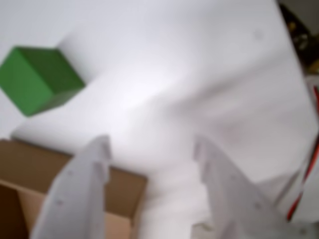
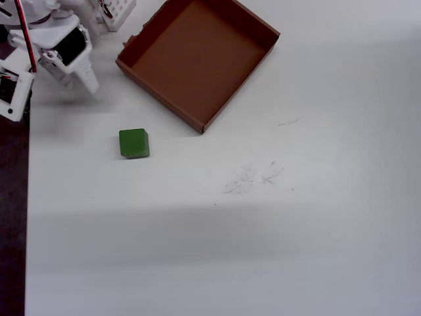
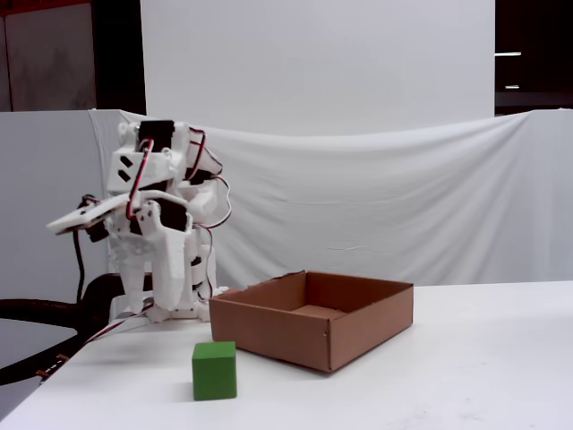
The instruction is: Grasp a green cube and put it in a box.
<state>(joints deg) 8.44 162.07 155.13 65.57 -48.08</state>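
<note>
The box [image 2: 197, 59] sits empty on the white table [image 2: 296, 230], toward the far side in the overhead view, its near corner just right of the green cube [image 2: 134, 143], which stands flat on the bare tabletop, close to the box but not touching it. The arm is over the table's left side, its gripper hanging close to both. In the wrist view the gripper [image 1: 152, 149] has its two white fingers spread wide with nothing between them, and the cube lies up and to the left of them, off their line; so the reach, I judge, must swing toward the cube before closing. The cube has no long axis. A white cloth backdrop [image 3: 376, 197] hangs behind the table, dark room beyond
</note>
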